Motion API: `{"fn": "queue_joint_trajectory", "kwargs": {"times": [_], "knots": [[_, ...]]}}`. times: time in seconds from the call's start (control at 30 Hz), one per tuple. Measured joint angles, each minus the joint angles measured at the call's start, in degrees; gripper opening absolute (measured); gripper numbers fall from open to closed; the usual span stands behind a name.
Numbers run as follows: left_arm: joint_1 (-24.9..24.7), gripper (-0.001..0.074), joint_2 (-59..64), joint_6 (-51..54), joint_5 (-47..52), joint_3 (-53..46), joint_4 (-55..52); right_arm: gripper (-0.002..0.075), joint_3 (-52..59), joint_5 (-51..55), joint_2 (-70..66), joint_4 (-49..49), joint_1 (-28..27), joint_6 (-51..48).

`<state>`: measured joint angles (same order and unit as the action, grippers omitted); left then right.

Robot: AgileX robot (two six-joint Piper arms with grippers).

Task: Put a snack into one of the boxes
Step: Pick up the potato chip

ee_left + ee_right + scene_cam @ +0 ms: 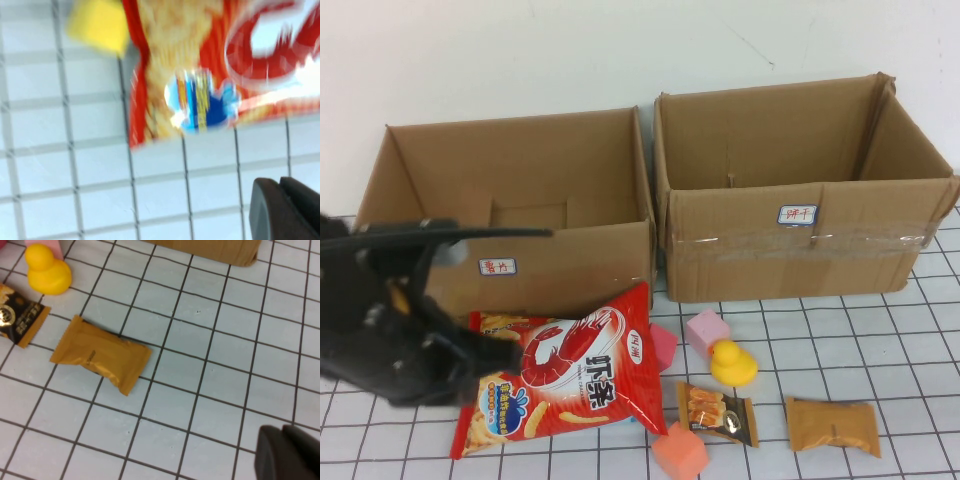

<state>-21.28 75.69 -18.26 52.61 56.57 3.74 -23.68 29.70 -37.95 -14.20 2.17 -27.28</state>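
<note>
My left gripper (pixel 495 352) is raised at the table's left, in front of the left box (pixel 550 190), fingers pinched together at the left edge of the red shrimp-chip bag (pixel 570 375). Whether the bag's edge is actually caught between them I cannot tell: the high view shows the tips right at the bag's edge, while my left wrist view shows the bag (pixel 210 75) lying on the grid apart from the dark fingertip (pixel 280 210), blurred. A yellow block (pixel 97 25) lies beside the bag there.

My right gripper is out of the high view. Only a dark fingertip (pixel 287 452) shows in the right wrist view, closed, holding nothing, above the white gridded table (pixel 215 365).

Two brown cardboard boxes stand side by side at the back, both open-topped. The left box has a small white label (pixel 497 267) on its front; the right box (pixel 800 210) has its own label (pixel 797 214) and clear tape across the front.

The red bag lies flat in front of the left box. Near it: a pink block (pixel 705 330), a yellow rubber duck (pixel 731 363), an orange block (pixel 679 453) at the near edge. A small dark snack packet (pixel 718 412) lies right of the bag, and a tan snack packet (pixel 832 425) further right, apart from it. In the right wrist view the tan packet (pixel 100 354) lies tilted on the grid, the duck (pixel 47 270) well apart from it.
</note>
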Motion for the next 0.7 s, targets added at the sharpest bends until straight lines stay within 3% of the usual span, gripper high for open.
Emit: {"fn": "queue_joint_trajectory", "kwargs": {"times": [0.43, 0.6, 0.7], "knots": [[24.55, -0.0001, 5.77, 30.64, -2.47, -3.59, 27.98, -0.0001, 0.00, 0.00, 0.00, -0.23, 0.00, -0.93], [27.33, 0.0016, 11.97, 47.25, -1.06, -3.69, 40.04, -0.0001, 0.00, 0.00, 0.00, -0.23, 0.00, -1.16], [27.33, 0.0112, 14.78, 53.35, -1.02, -3.69, 43.84, -0.0001, 0.00, 0.00, 0.00, -0.23, 0.00, -1.20]]}}
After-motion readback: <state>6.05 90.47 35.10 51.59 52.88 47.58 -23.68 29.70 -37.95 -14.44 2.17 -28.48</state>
